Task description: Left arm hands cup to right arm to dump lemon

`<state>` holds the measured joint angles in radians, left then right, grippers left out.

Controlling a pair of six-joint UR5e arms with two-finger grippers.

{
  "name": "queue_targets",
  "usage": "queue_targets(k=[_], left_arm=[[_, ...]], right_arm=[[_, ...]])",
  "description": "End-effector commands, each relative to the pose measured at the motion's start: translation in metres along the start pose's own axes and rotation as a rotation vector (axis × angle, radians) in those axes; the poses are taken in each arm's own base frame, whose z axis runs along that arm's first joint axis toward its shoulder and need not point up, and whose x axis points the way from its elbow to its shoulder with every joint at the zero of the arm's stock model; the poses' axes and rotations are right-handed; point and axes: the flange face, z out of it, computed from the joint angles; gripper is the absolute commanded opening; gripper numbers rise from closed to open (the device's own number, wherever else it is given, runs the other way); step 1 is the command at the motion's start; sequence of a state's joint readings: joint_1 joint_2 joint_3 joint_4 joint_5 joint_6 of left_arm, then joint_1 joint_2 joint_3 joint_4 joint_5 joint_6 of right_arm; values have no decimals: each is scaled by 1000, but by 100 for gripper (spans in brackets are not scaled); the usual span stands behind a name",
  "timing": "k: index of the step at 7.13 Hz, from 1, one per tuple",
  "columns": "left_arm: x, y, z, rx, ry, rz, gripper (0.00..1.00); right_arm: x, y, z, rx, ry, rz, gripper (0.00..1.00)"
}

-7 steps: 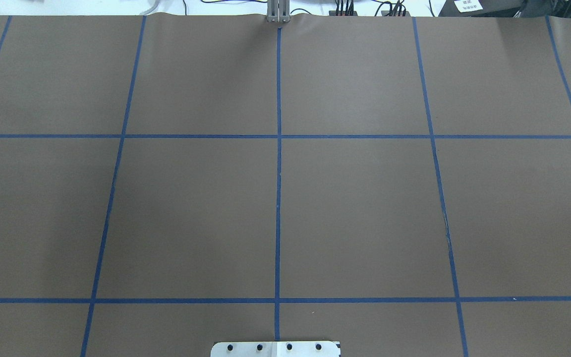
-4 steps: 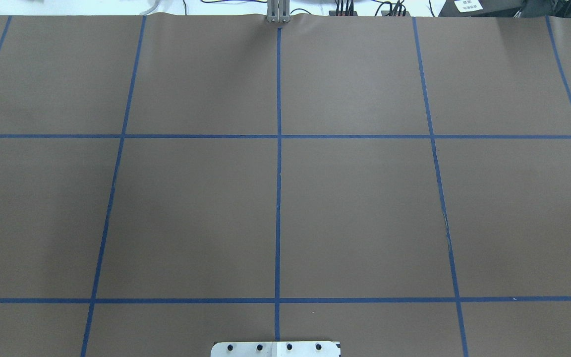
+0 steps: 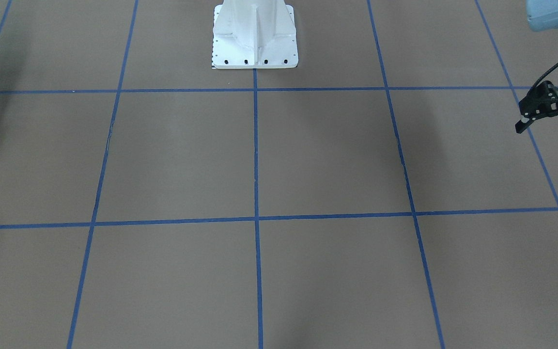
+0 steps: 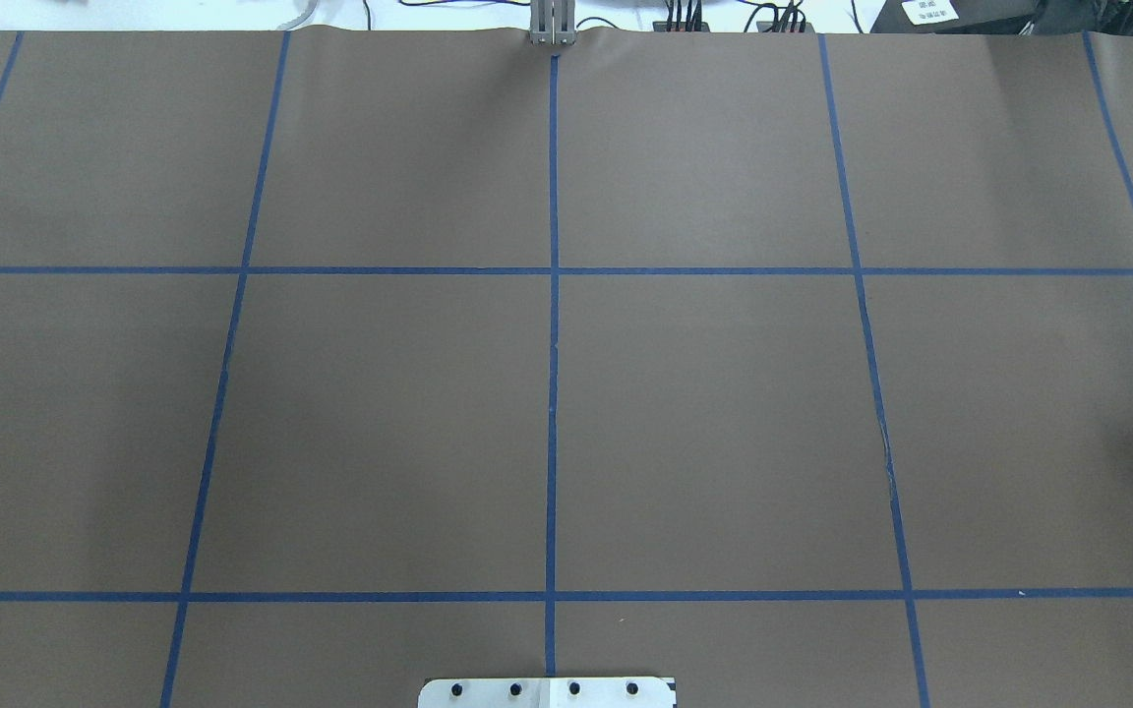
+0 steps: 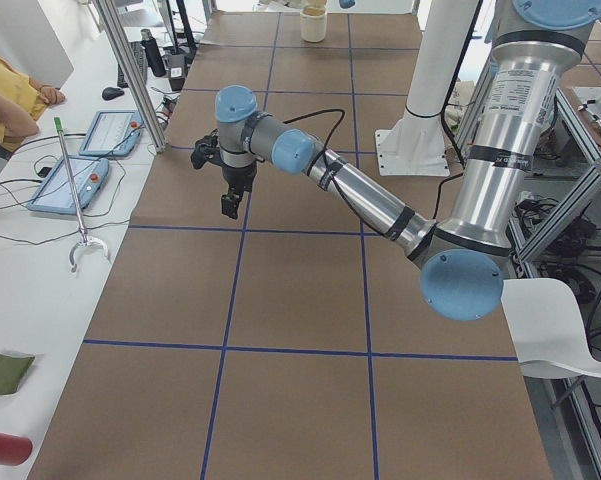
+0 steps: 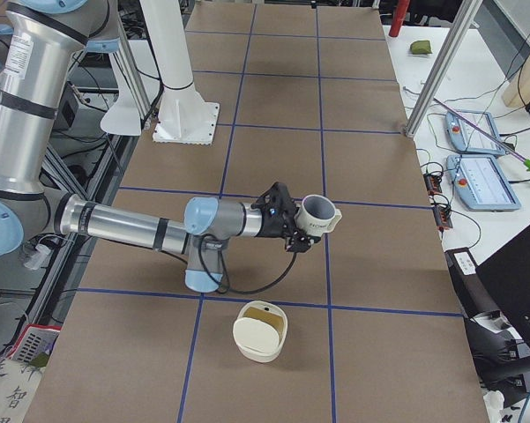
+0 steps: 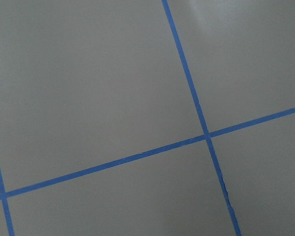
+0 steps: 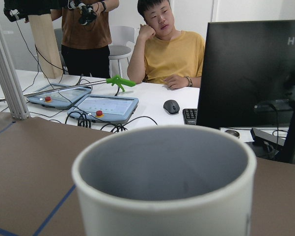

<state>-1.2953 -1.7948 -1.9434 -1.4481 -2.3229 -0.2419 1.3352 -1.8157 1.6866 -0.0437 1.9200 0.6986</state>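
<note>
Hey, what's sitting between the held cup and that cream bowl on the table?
Between the cup and the bowl, the exterior right view shows only brown table, a blue tape line and the arm's looping black cable.

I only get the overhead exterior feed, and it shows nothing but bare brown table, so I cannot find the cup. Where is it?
Observer: The cup is at the tip of the right arm, toward the right end of the table, outside your frame.
Operator: Any sign of the lemon?
Observer: A cream container stands on the table near that arm, with something yellowish inside. I cannot tell whether that is the lemon.
</note>
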Motion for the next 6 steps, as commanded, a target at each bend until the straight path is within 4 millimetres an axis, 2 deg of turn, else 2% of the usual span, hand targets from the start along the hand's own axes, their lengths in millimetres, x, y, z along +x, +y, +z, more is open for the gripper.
queue_targets(k=[1, 2, 3, 4, 5, 6], left_arm=[[-1, 0, 3, -6, 1, -5, 100], [-1, 0, 3, -7, 0, -6, 100], [0, -1, 3, -6, 3, -29, 100], [4, -6, 2, -1, 5, -58, 100], [8, -8, 1, 6, 10, -96, 100], [18, -16, -4, 20, 19, -142, 100]], right_arm=[[-69, -63, 87, -30, -57, -24, 0], [-108, -76, 123, -39, -74, -63, 0], [-167, -77, 164, -49, -96, -81, 0], [-220, -69, 194, -42, -76, -94, 0], [-261, -46, 207, -2, -45, -109, 0], [-317, -35, 226, 20, -34, -120, 0]])
